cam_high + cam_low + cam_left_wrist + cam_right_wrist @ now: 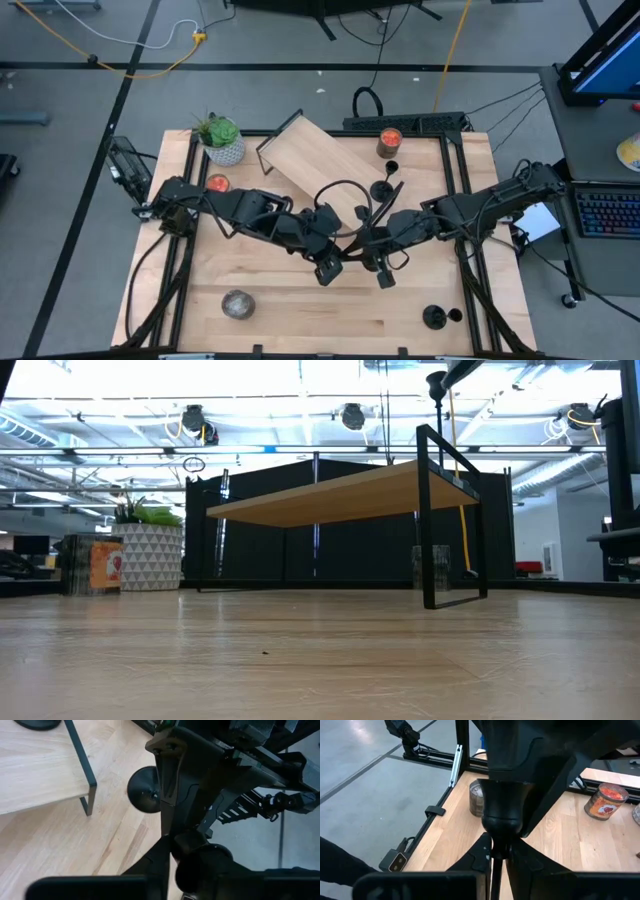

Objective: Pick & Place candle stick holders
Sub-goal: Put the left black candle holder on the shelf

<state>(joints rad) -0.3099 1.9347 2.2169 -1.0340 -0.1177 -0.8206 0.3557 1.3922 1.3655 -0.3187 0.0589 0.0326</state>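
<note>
Above the desk's (300, 310) middle, the left hand (328, 268) meets the right hand (383, 272). I cannot tell the left's grip. The right is clamped on the thin stem of a black, goblet-shaped candle stick holder (502, 812), held aloft. This looks like a hand-over (my guess), so next the left must back clear.

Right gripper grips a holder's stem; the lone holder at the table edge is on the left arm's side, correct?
No. The lone candle stick holder is on the right arm's side, per the high view; the right gripper does grip another holder by its stem.
</note>
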